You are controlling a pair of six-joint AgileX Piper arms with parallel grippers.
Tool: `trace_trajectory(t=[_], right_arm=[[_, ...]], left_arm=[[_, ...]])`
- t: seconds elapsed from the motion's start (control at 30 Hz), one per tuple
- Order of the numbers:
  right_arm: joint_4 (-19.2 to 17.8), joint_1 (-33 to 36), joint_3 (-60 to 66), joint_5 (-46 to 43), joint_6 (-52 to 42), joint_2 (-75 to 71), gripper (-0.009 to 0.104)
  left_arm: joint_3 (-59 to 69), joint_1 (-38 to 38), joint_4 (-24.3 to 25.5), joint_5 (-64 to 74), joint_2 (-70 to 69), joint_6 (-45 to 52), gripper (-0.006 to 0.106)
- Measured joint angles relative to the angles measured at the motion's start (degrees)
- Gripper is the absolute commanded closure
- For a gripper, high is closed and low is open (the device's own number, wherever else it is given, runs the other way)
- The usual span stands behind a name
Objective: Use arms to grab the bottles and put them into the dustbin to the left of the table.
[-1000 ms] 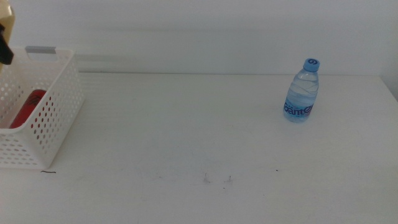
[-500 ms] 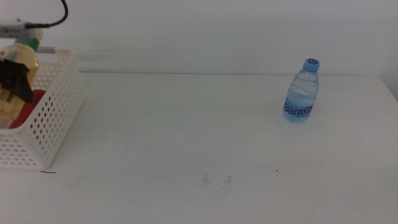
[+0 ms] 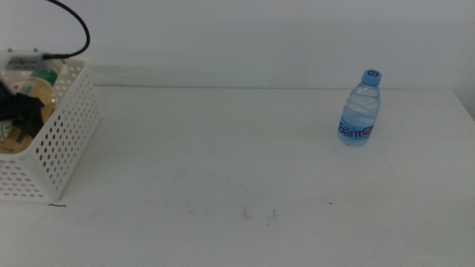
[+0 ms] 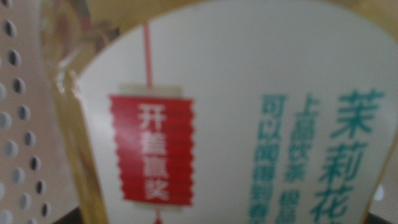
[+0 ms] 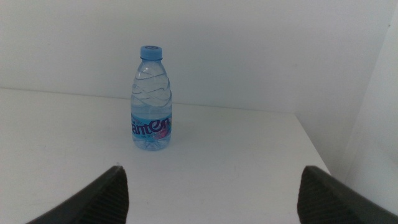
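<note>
My left gripper (image 3: 18, 111) is down inside the white perforated dustbin (image 3: 67, 141) at the table's left end. It is shut on the yellow tea bottle (image 3: 42, 94), which leans inside the bin. That bottle's white label (image 4: 249, 124) with red and green print fills the left wrist view. The small blue-capped water bottle (image 3: 361, 108) stands upright at the far right of the table, with nothing touching it. My right gripper (image 5: 217, 193) is open and sits well short of the water bottle (image 5: 151, 99). The right gripper is out of the middle view.
The white table (image 3: 223, 163) stretches bare between the dustbin and the water bottle, with a few dark specks (image 3: 260, 214) near the front. A black cable (image 3: 74, 26) loops above the dustbin. The bin's perforated wall (image 4: 15, 124) is close beside the tea bottle.
The left gripper came in from the upper left and lowered the tea bottle into the dustbin, covering the red thing seen there earlier. The water bottle has not moved.
</note>
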Motion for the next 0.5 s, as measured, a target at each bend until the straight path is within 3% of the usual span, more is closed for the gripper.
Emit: trace_trajectory(t=[0.1, 0.2, 0.4, 0.5], right_arm=[[0.0, 0.0, 0.0, 0.0, 0.0, 0.0, 0.004], [0.0, 0.0, 0.0, 0.0, 0.0, 0.0, 0.004], [0.0, 0.0, 0.0, -0.1, 0.0, 0.0, 0.004], [0.0, 0.0, 0.0, -0.1, 0.0, 0.0, 0.004]], left_arm=[[1.6, 0.0, 0.0, -0.1, 0.1, 0.6, 0.089], [2.2, 0.0, 0.0, 0.1, 0.3, 0.9, 0.069], [2.3, 0.0, -0.2, -0.2, 0.3, 1.4, 0.01], [1.6, 0.0, -1.7, -0.8, -0.8, 1.1, 0.007]])
